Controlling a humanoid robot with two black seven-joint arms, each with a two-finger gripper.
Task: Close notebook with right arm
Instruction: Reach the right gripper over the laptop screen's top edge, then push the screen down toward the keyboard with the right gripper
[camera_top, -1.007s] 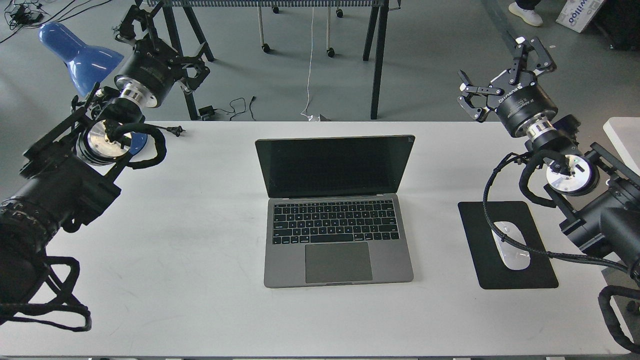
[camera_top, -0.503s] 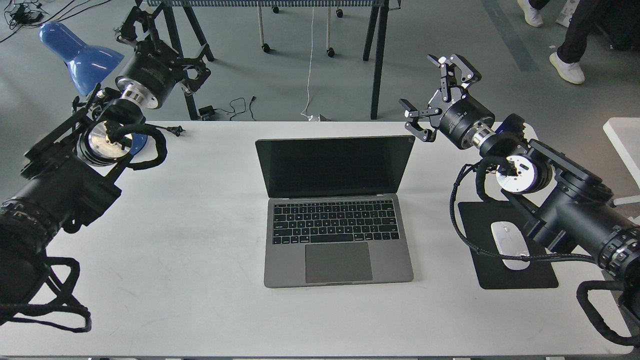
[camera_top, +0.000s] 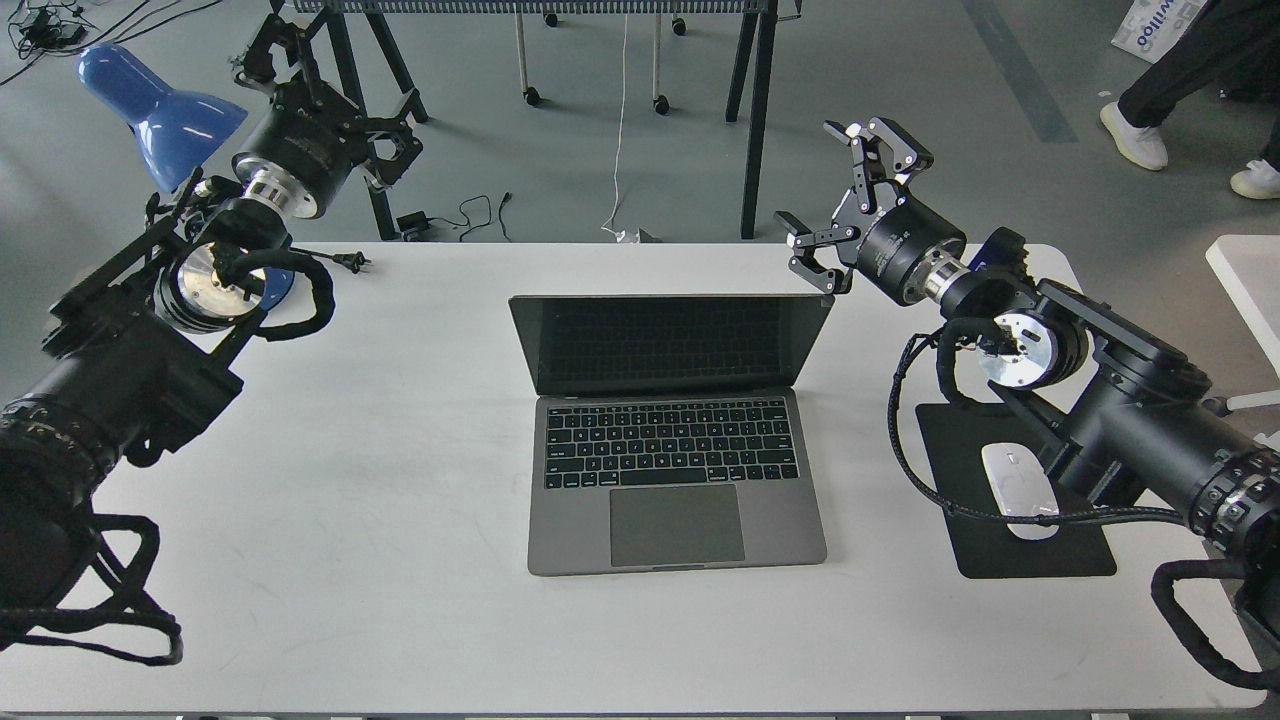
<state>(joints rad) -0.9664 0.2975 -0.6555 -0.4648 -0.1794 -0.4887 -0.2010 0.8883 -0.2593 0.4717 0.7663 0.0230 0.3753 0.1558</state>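
Note:
The notebook (camera_top: 672, 470), a space-grey laptop with black keys, stands open in the middle of the white table (camera_top: 400, 600). Its black screen (camera_top: 668, 345) leans a little forward. My right arm (camera_top: 1120, 420) reaches in from the right. Its gripper (camera_top: 825, 190) is open, just behind and above the lid's top right corner. The lower finger (camera_top: 812, 275) sits at that corner; I cannot tell whether it touches. My left gripper (camera_top: 335, 78) is open and empty, held high at the far left beside the blue lamp (camera_top: 150, 100).
A black mouse pad (camera_top: 1040, 560) with a white mouse (camera_top: 1015, 490) lies under my right arm, with the arm's braided cable across it. A black power plug (camera_top: 345, 262) lies at the table's back left. Trestle legs and cables stand on the floor behind.
My right gripper moved left and down to the lid's top right corner. The lid has tipped forward; its top edge sits lower than before. The left arm has not moved.

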